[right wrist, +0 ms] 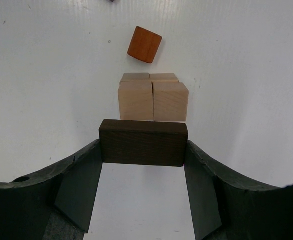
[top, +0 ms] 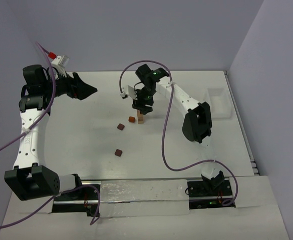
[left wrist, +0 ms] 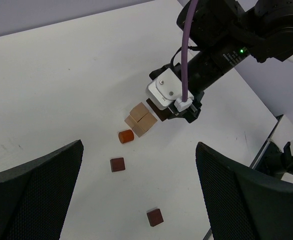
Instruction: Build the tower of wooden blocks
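My right gripper (right wrist: 142,152) is shut on a dark brown oblong block (right wrist: 142,142) and holds it just above and beside two tan blocks (right wrist: 153,100) that stand side by side on the table. The top view shows the right gripper (top: 142,106) over the tan blocks (top: 141,119). A reddish-orange round block (right wrist: 144,44) lies just to the left of them. Two dark brown cubes (left wrist: 117,164) (left wrist: 155,217) lie apart on the table. My left gripper (left wrist: 138,200) is open and empty, raised well to the left (top: 88,90), with the blocks in its view.
A clear plastic box (top: 219,102) stands at the right edge of the white table (top: 96,130). The right arm's purple cable (top: 166,135) loops over the table beside the blocks. Walls close the table at the back and right.
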You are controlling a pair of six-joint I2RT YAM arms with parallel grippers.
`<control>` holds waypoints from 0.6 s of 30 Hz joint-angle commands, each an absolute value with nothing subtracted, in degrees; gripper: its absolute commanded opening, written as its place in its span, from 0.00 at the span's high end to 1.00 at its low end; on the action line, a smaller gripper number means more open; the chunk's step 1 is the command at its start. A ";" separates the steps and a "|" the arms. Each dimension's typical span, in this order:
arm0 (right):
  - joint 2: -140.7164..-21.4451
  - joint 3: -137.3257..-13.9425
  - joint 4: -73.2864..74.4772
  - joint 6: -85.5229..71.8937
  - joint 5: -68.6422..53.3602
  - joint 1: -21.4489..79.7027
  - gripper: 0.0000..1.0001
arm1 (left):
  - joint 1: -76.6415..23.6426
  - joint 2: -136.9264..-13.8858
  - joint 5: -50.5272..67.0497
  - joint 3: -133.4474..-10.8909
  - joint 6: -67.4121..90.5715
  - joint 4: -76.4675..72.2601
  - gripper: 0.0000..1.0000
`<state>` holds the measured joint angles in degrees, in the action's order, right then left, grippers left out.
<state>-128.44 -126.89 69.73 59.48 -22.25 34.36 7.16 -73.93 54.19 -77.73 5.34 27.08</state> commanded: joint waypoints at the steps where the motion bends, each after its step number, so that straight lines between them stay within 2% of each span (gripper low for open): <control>1: -130.04 -129.62 68.35 58.52 -21.25 35.37 0.63 | 6.88 -73.62 54.81 -79.89 5.77 24.52 0.01; 18: -131.80 -130.61 67.86 57.60 -19.60 36.39 0.59 | 7.09 -74.00 55.37 -79.92 5.62 24.64 0.01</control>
